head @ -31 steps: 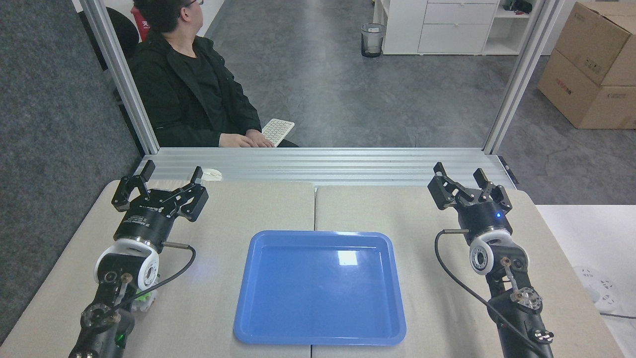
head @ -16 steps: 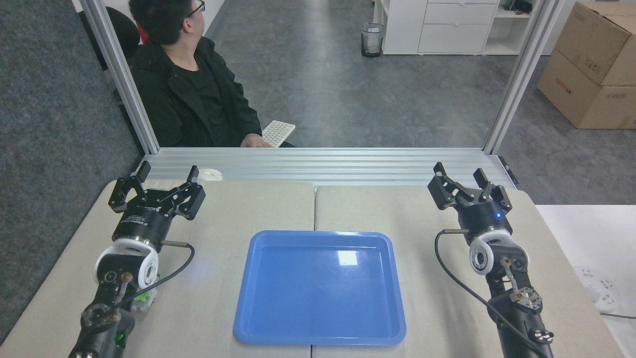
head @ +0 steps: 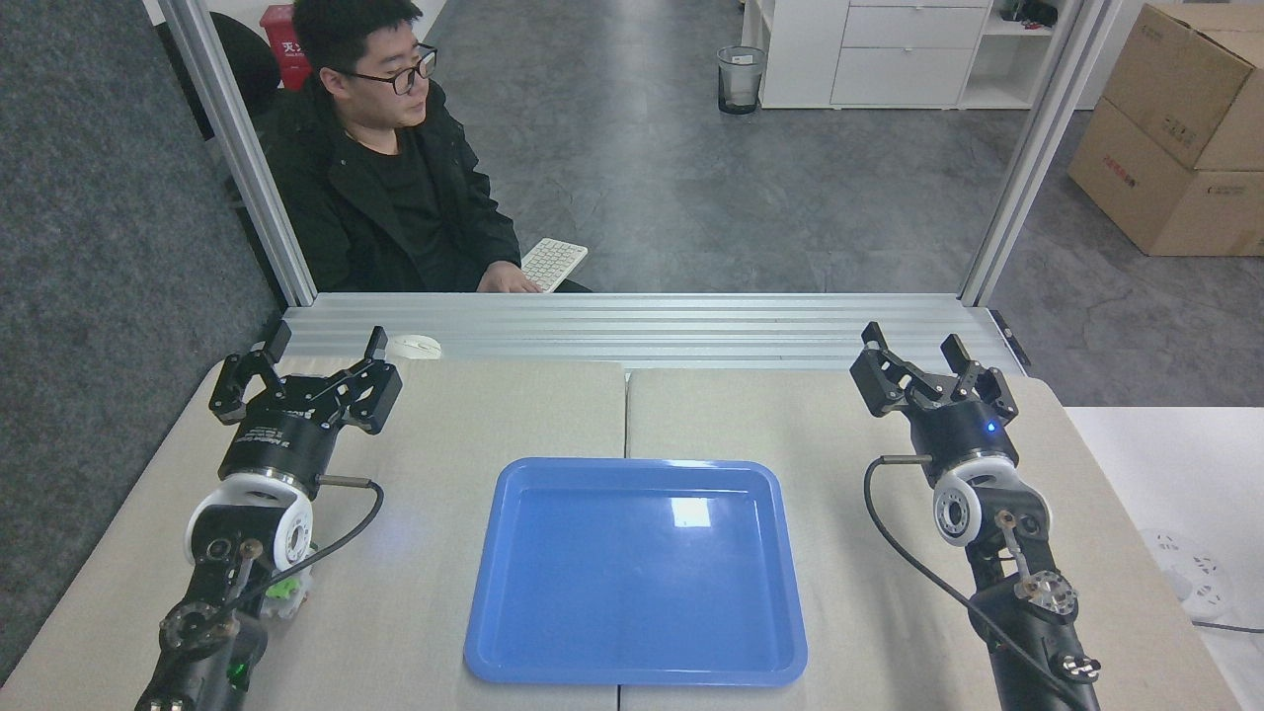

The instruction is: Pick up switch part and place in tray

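The left gripper (head: 319, 354) is raised over the far left part of the desk (head: 839, 592), its fingers (head: 376, 343) spread apart and holding nothing. The arm goes back from it toward the near left edge, with a white wrist joint and a black cable looping beside it. The right gripper (head: 913, 348) stands in the same way on the far right, fingers open and empty too.

The switch part (head: 284, 587) lies on the desk near the left edge, mostly hidden behind the left arm (only a bit of green and whitish body shows). The tray (head: 504, 563), blue and glossy, sits in the middle of the desk, well apart from the part.

Behind the desk is an aluminium frame (head: 632, 326) with a white mouse (head: 415, 346) by it. A person (head: 385, 188) in black sits beyond, one hand at a keyboard (head: 553, 263). Farther away are a bin (head: 741, 79) and cardboard boxes (head: 1175, 128).
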Robot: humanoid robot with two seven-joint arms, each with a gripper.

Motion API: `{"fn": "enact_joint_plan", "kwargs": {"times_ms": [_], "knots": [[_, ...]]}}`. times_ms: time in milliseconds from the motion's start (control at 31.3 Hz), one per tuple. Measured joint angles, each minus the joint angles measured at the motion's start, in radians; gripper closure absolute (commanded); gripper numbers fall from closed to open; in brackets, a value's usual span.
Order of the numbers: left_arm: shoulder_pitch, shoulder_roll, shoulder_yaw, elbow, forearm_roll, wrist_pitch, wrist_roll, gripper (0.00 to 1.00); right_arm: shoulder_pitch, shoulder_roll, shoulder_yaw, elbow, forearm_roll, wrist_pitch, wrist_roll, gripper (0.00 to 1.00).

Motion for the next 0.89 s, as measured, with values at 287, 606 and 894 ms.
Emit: {"fn": "enact_joint_plan", "kwargs": {"times_ms": [287,606,894], "knots": [[0.002,0.001,0.0,0.0,0.002,0.0,0.0,0.01,0.0,0.0,0.0,0.0,0.0,0.0,0.0,0.0],[0.025,0.001,0.0,0.012,0.005,-0.01,0.028,0.01,0.0,0.0,0.0,0.0,0.0,0.0,0.0,0.0],[0.112,0.005,0.005,0.041,0.003,-0.022,0.094,0.01,0.0,0.0,-0.001,0.0,0.0,0.0,0.0,0.0]]}}
